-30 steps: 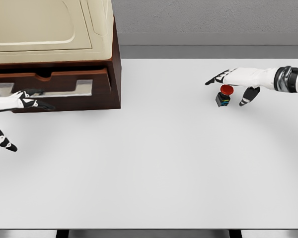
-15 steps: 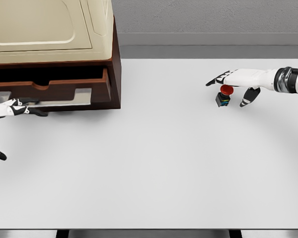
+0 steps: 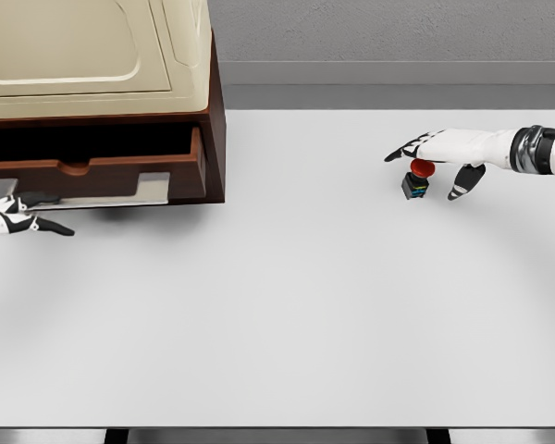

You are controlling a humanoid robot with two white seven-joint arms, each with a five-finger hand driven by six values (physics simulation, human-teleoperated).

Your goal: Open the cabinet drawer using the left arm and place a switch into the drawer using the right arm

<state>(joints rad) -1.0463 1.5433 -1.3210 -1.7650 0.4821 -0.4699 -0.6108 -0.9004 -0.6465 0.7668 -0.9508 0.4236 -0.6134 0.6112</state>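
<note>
Cabinet: at the bench's far-left corner, cream top over a dark brown body.
Drawer: partly out, with a dark gap showing above its front panel; a pale metal handle runs along its lower edge.
Left robot hand: at the bench's left edge, just below the drawer handle's left end; fingers extended and apart, gripping nothing that can be seen.
Switch: red mushroom cap on a small dark block, upright near the bench's far-right corner.
Right robot hand: spread open directly over the switch, fingers pointing left, thumb hanging down just right of it; not clamped on it.
</note>
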